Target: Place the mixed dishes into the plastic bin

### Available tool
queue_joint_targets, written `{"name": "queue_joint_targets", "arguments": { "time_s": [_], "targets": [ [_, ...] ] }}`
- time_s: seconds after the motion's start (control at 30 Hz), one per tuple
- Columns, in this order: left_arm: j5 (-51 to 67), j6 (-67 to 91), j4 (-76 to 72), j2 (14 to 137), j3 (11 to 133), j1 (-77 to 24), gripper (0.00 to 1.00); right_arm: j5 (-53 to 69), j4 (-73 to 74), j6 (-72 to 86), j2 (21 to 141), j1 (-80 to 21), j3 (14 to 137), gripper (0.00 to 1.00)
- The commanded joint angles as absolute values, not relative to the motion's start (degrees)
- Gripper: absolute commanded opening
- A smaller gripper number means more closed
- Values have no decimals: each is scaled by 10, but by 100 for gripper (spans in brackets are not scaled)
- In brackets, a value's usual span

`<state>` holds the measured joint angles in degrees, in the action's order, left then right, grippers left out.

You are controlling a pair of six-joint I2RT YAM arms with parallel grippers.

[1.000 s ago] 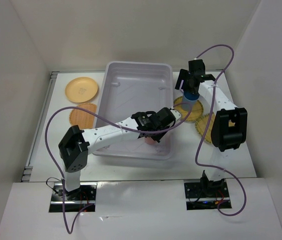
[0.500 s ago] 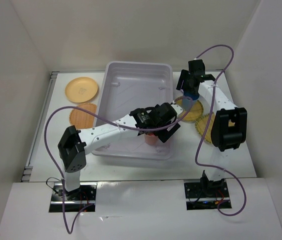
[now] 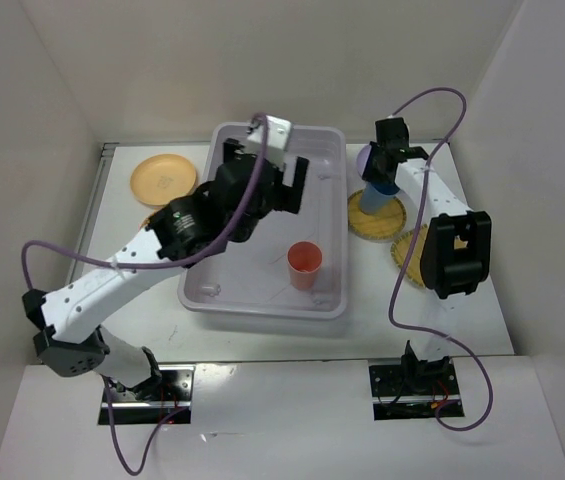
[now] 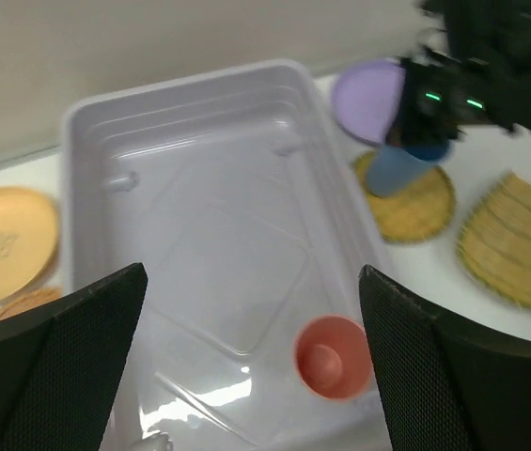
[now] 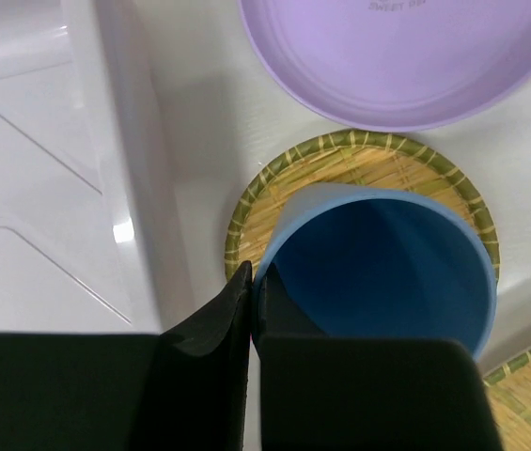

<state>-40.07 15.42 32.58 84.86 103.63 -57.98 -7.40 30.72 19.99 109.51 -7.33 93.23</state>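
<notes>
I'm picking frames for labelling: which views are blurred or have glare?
Left wrist view: soft throughout, the blue cup and woven plates smeared, with white glare on the floor of the plastic bin. Right wrist view: crisp, one small bright spot on the bin wall. Top external view: sharp, evenly lit, only faint shadows.

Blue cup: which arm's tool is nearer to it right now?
Right. The right tool is clamped on the rim of the blue cup, above a woven plate. The left tool hangs open over the plastic bin, apart from the cup.
</notes>
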Motion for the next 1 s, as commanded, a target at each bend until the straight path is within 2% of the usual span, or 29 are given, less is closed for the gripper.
{"name": "queue_joint_targets", "arguments": {
  "time_s": [0.0,0.27,0.43,0.67,0.97],
  "targets": [
    [-465,207,308,826,984,-512,100,-97,328,206,1116,-74,971,0],
    [-349,260,280,792,888,-356,100,-174,392,182,1069,-110,1049,0],
    [-287,279,288,806,838,-201,100,-233,417,144,1021,-170,1087,0],
    [-136,273,270,841,768,3,100,-204,467,127,983,-278,1150,0],
    [-99,254,245,876,715,102,100,-168,563,134,983,-361,1228,0]
  ]
}}
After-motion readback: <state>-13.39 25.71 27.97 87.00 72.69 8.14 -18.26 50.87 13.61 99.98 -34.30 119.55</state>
